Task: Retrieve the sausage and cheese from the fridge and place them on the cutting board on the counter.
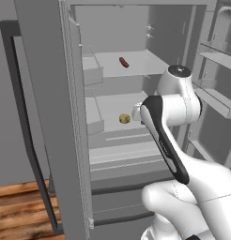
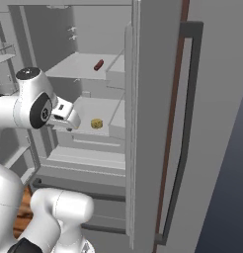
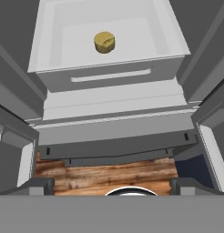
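The grey fridge (image 1: 42,103) stands with both doors open. On its upper shelf lies the dark red sausage (image 1: 123,62) (image 2: 98,65). One shelf lower sits the yellow cheese (image 1: 124,118) (image 2: 96,123) (image 3: 104,42), on a white shelf tray (image 3: 45,54). My gripper (image 2: 71,124) (image 3: 112,185) hovers in front of the cheese's shelf, a short way from the cheese. It is open, and nothing sits between its wide-set fingertips (image 3: 38,184). In the left base view my forearm hides most of the hand. The cutting board and counter are out of view.
The left fridge door (image 1: 70,140) and the right fridge door (image 2: 153,128) flank the opening closely. Door bins (image 1: 216,101) jut out on the right. Grey drawers (image 3: 109,109) lie below the cheese's shelf. Wooden floor (image 1: 19,206) shows underneath.
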Motion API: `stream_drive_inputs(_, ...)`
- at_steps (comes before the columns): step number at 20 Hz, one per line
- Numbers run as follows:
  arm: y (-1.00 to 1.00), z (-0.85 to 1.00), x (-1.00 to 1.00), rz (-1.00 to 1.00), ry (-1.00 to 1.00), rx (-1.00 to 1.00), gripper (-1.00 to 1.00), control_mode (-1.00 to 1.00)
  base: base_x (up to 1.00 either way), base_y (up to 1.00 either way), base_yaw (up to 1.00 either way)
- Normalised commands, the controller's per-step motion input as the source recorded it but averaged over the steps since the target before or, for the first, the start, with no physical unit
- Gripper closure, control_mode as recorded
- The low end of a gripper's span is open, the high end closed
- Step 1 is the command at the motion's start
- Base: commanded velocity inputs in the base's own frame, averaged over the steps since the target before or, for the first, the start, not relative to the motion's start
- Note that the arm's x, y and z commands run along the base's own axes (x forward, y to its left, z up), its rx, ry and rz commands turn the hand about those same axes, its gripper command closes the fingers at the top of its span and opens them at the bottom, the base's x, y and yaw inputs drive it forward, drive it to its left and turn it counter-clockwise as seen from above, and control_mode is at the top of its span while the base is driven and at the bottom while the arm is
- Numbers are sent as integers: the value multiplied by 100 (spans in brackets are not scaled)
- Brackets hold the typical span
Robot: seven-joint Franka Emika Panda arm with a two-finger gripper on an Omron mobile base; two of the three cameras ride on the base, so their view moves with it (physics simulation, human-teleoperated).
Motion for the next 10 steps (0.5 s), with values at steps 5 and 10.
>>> stream_drive_inputs(5,0,0,0,0,0,0,-100,100,0,0,0)
stream_drive_inputs(10,0,0,0,0,0,0,-100,-100,0,0,0)
